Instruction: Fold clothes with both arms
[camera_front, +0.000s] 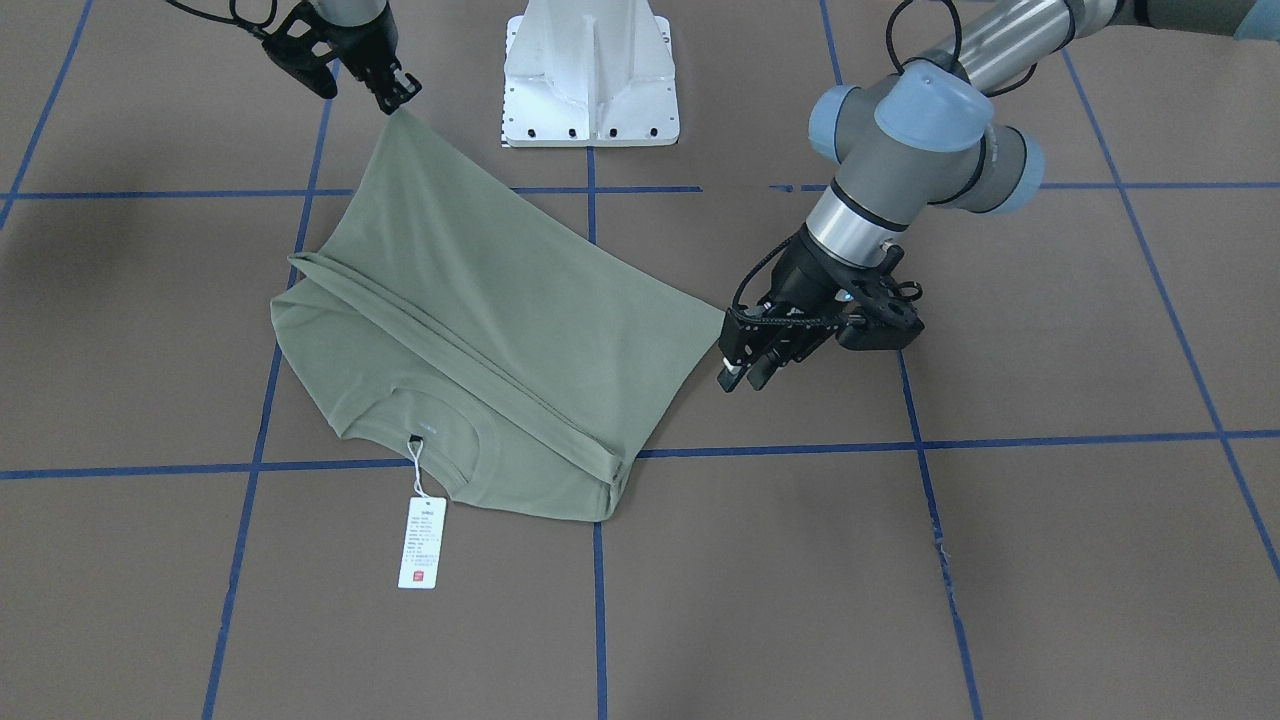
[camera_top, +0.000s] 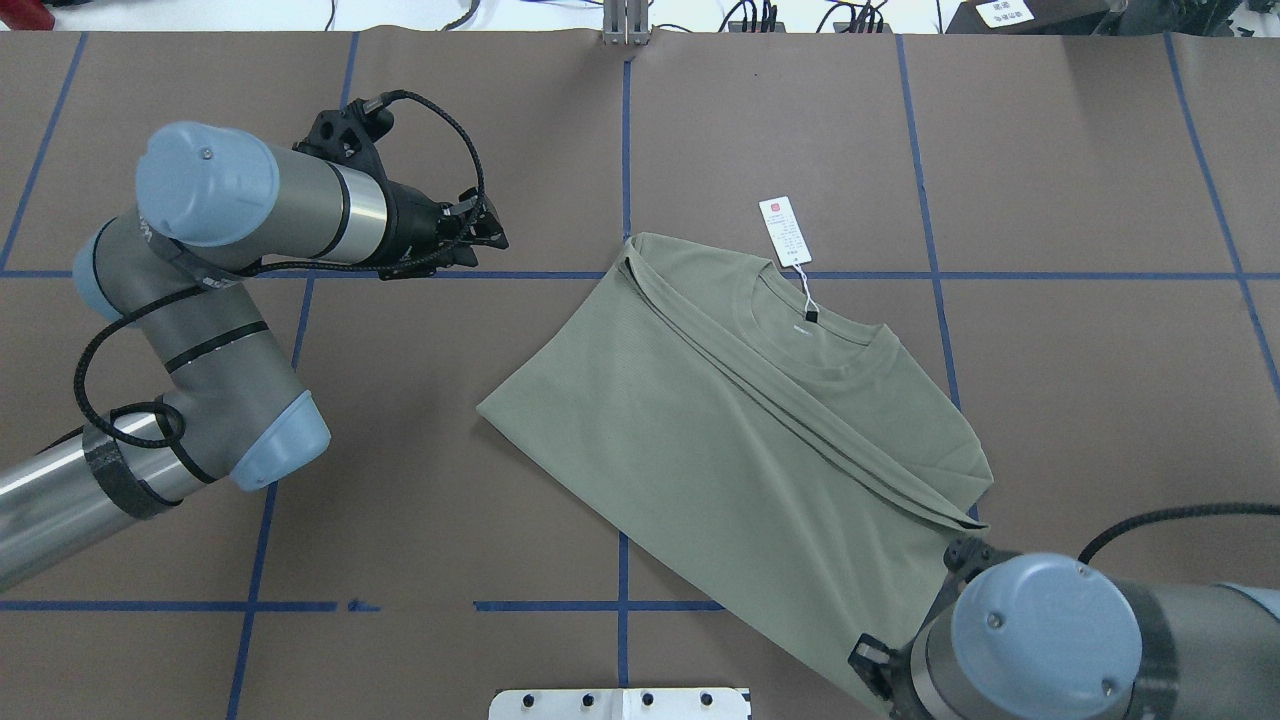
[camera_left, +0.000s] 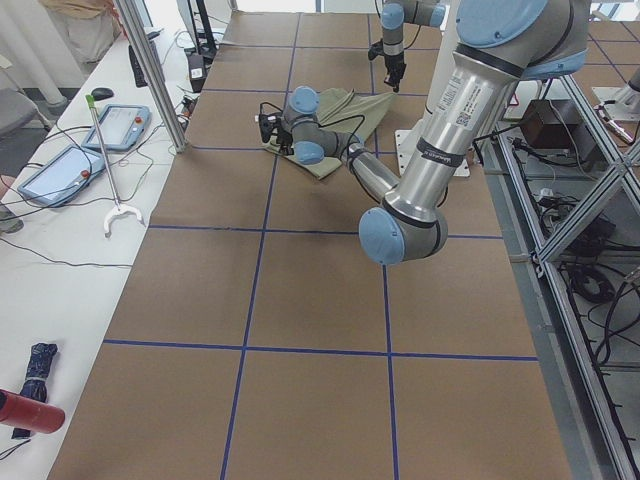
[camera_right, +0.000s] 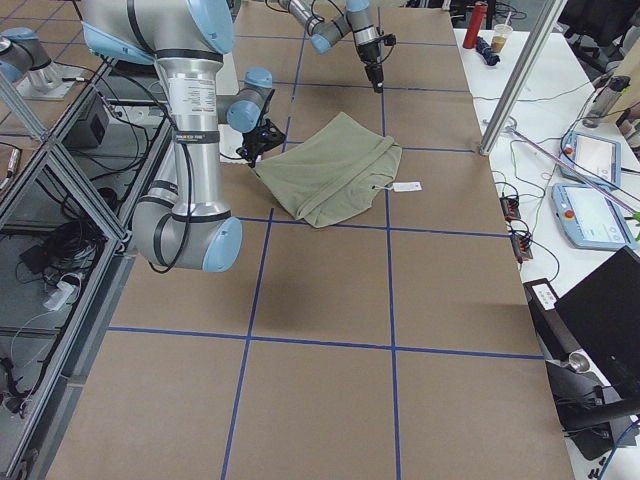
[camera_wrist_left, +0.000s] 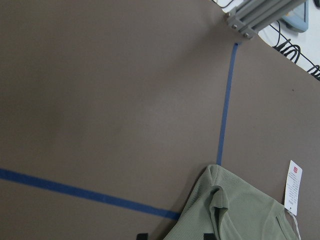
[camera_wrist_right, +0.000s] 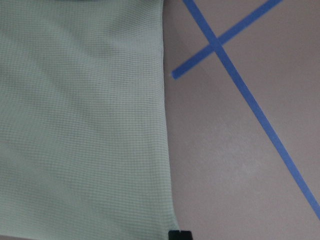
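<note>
Shirt (camera_front: 480, 330) lies on the brown desk (camera_front: 1050, 560), partly folded, body doubled over itself so a long diagonal fold edge runs across it. Collar end points toward the operators' side; white tag (camera_front: 421, 542) on its string lies flat on the desk just past the collar, off the cloth. Blue tape lines (camera_front: 930, 470) grid the desk; the shirt covers one crossing.

Left arm (camera_front: 925, 130): its gripper (camera_front: 745, 372) is held well above the desk, just beside the shirt's side corner, tips near the cloth edge but apart from it in the front view. Jaws look slightly spread, nothing between them. The left wrist camera shows desk, tape, and a folded corner of the shirt (camera_wrist_left: 235, 210) with the tag (camera_wrist_left: 293, 187) at the right edge.

Right arm (camera_top: 1050, 640): its gripper (camera_front: 392, 93) is near the white pedestal (camera_front: 590, 75), at the shirt's far corner. That corner rises to a peak right at the jaw tips, cloth drawn up off the desk toward them; jaws appear pressed together on this corner. In the overhead view the arm's wrist covers the spot. The right wrist camera shows knit cloth (camera_wrist_right: 80, 120) filling the left half, straight edge running down, bare desk and crossed tape to the right.

Right side view: shirt (camera_right: 325, 175) lies between the two arms.
</note>
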